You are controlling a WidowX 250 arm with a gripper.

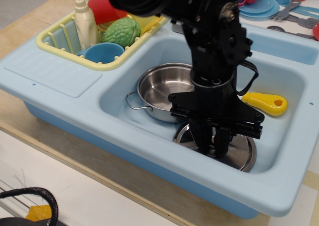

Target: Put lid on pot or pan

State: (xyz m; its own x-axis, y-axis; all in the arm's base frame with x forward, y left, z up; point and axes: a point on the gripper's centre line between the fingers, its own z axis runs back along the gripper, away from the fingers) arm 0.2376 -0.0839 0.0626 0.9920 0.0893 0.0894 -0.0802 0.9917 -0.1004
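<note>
Black gripper (215, 147) points straight down into the light blue sink (65, 71). Its jaws are drawn close together over the centre of the lid (238, 152), just where the knob would sit; the knob itself is hidden behind them, so an actual pinch on it cannot be confirmed.

Lid lies at the front right of the basin. Whether it rests flat on the basin floor or is just raised cannot be told. Only its rim and outer disc show on either side of the jaws.

Pot (162, 90) sits in the same basin, just beside the lid to the left and behind, upright, open and empty. One wire loop handle shows on its left side. Lid and pot look close at their near edges; contact cannot be judged.

Yellow utensil (266, 103) lies at the right side of the basin, behind the lid.

Yellow dish rack (55, 45) stands at the back left of the sink unit. It holds a cream bottle (85, 22), a red cup (104, 9) on its side, a green bumpy vegetable (120, 31) and a blue cup (103, 53).

Sink rests on a wooden worktop (60, 141).
</note>
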